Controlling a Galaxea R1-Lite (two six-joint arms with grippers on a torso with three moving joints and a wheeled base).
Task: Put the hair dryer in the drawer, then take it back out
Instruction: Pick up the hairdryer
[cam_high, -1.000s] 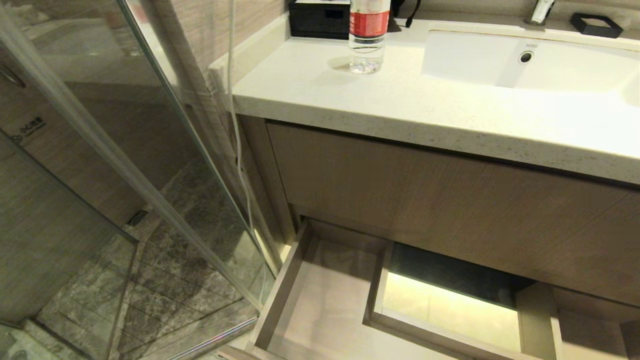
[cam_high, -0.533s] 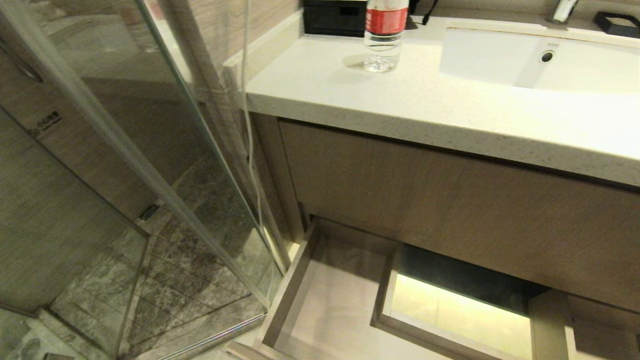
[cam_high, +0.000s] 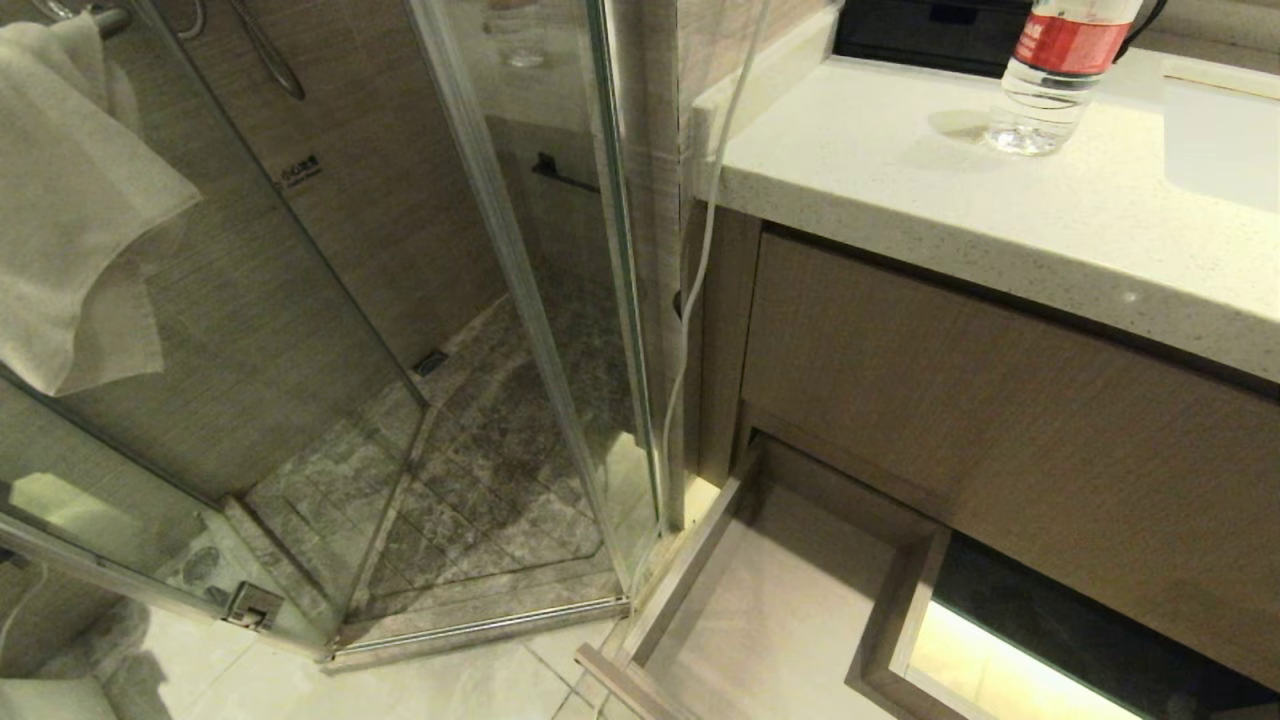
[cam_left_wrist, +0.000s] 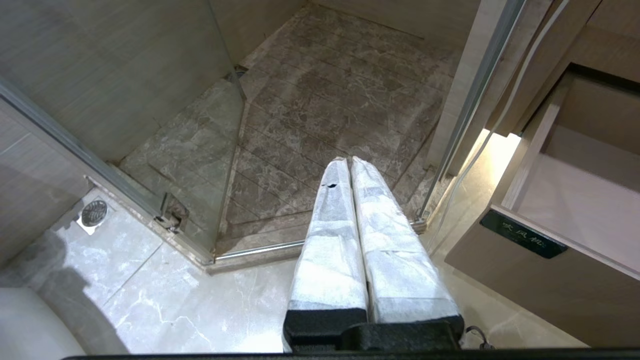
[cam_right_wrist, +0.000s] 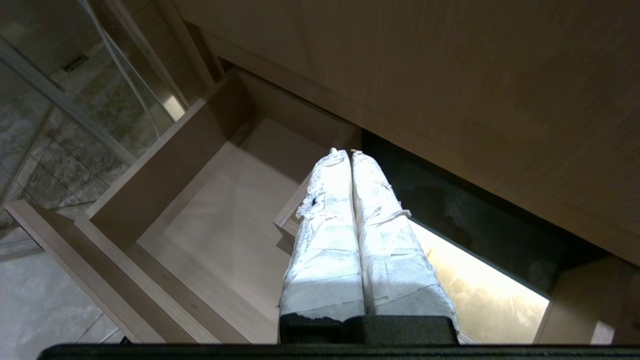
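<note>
our left gripper (cam_left_wrist: 350, 161) is clenched, its white-wrapped fingers (cam_left_wrist: 330, 240) pressed together on nothing, hanging above the pale floor tiles (cam_left_wrist: 165, 300) just before the shower's glass door (cam_left_wrist: 150, 125). our right gripper (cam_right_wrist: 350, 152) is clenched and empty too, hovering over the drawer (cam_right_wrist: 220, 220), which stands pulled out beneath the taller wood-grain panel (cam_high: 1000, 420). the drawer's long axis runs along the vanity front, its open side facing up; its pale interior holds only the boxed rectangular cutout (cam_right_wrist: 480, 295), lit from beneath. a small dark label (cam_left_wrist: 522, 240) sits on the drawer front's corner. we can't find the hair dryer in any view, so we cannot tell which way it points. a white cord (cam_high: 690, 300) hangs down between vanity and shower glass. on the countertop (cam_high: 900, 190) stands a water bottle (cam_high: 1050, 80) beside a black box (cam_high: 930, 30). a white towel (cam_high: 70, 200) hangs at the shower. since the earlier frames our head view has swung leftward: the vanity now sits further right, the basin is nearly out of view, and the towel has come in
</note>
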